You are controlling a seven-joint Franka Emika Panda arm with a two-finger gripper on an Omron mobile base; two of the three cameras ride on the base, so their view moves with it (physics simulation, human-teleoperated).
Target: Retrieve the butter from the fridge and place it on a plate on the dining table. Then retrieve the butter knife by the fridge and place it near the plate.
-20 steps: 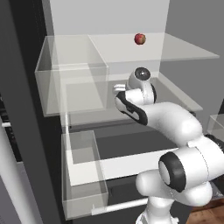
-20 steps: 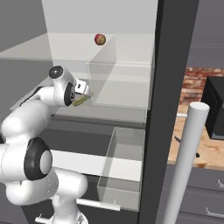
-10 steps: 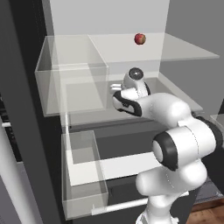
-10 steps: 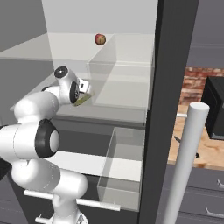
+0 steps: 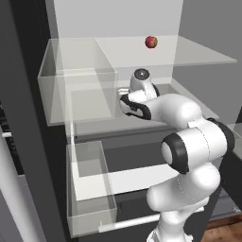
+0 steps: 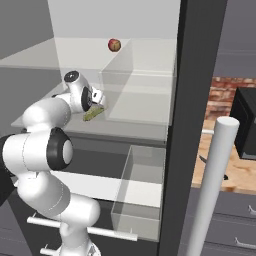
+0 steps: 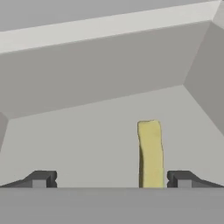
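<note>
Seen from the hand, the gripper (image 7: 111, 179) stands with its jaws spread wide and empty. The butter (image 7: 150, 153) lies between them on the fridge (image 6: 192, 125) shelf, close to the right fingertip (image 7: 181, 178), its long axis running away from the hand. Beyond the butter, a small red apple (image 6: 114, 45) sits on the shelf above.

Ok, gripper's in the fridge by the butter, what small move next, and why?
Probably nudge the gripper sideways toward its right finger, then close. Its jaws stand wide open, and the butter lies between the fingertips but close against one, off centre, on the fridge shelf.
</note>
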